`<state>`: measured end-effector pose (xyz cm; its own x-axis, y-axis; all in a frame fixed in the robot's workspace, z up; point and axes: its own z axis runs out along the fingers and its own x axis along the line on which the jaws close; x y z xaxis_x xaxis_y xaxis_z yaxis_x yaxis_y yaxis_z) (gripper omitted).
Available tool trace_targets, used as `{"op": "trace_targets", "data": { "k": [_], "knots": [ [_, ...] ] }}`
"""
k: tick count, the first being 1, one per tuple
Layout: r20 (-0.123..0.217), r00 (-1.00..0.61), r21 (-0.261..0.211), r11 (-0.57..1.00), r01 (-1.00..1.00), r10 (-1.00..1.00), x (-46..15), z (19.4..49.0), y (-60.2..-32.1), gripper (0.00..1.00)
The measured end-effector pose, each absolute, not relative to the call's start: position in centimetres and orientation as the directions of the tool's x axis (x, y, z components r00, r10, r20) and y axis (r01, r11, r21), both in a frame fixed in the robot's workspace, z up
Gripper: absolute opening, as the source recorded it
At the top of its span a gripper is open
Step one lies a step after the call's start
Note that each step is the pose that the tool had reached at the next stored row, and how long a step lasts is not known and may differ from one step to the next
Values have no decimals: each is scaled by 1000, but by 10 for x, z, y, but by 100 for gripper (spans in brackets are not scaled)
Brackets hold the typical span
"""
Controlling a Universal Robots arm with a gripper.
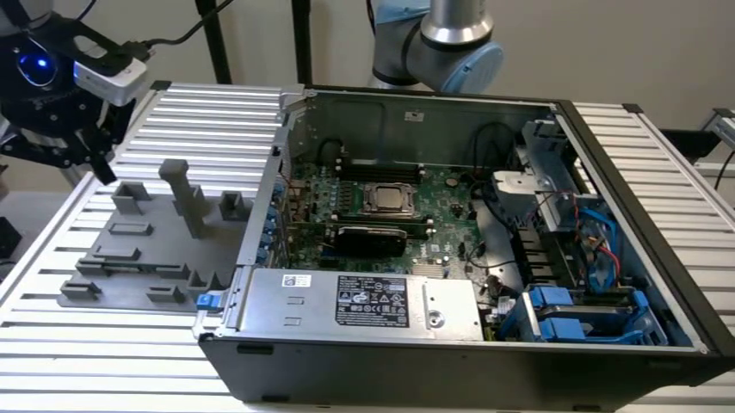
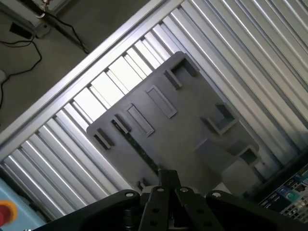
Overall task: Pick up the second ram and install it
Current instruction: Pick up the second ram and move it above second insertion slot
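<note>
The second ram [image 2: 139, 150] appears in my wrist view as a thin dark strip standing on edge in a slot of the grey fixture plate [image 2: 192, 120]. The plate lies flat on the ribbed table [image 2: 231, 38]. The hand [image 2: 168, 177] hangs above the plate, lined up near one end of the strip and touching nothing. It is closed.

In the exterior view the hand [image 1: 71, 155] hovers over the far edge of the fixture plate [image 1: 138, 275], on the exterior view's left, near one of the upright blocks [image 1: 184, 194]. The open computer case [image 1: 460, 361] sits just beside the plate, with its motherboard [image 1: 448, 194] exposed and the processor [image 1: 391, 200] near the middle.

My worry is that the stick offers only a narrow edge, so a grip off its centre line could tilt it or wedge it in the slot. The blocks stand close by, and a slightly misplaced descent could strike them. Inside the case, cables crowd the board, so a tilted stick could snag or seat crookedly.
</note>
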<state>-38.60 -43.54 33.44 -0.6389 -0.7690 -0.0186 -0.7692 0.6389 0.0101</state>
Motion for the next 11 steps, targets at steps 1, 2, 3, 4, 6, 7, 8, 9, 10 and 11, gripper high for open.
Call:
{"op": "trace_targets", "data": {
  "k": [1, 2, 3, 4, 6, 7, 8, 9, 10, 11],
  "knots": [
    [-19, -624, 10, 624, -781, -781, -386, 334, -435, 11],
    [-19, -610, 10, 610, -792, -792, -386, 333, -435, 11],
    [-19, -595, 10, 595, -804, -803, -386, 333, -435, 11],
    [-19, -581, 10, 581, -814, -814, -386, 332, -435, 11],
    [-19, -550, 10, 550, -835, -835, -386, 331, -435, 11],
    [-19, -535, 10, 535, -845, -844, -386, 330, -435, 11],
    [-19, -520, 10, 520, -854, -854, -386, 329, -435, 11],
    [-19, -505, 10, 505, -863, -863, -386, 329, -435, 11],
    [-19, -489, 10, 489, -872, -872, -386, 328, -435, 11],
    [-19, -473, 10, 473, -881, -881, -386, 328, -435, 11]
  ]
}}
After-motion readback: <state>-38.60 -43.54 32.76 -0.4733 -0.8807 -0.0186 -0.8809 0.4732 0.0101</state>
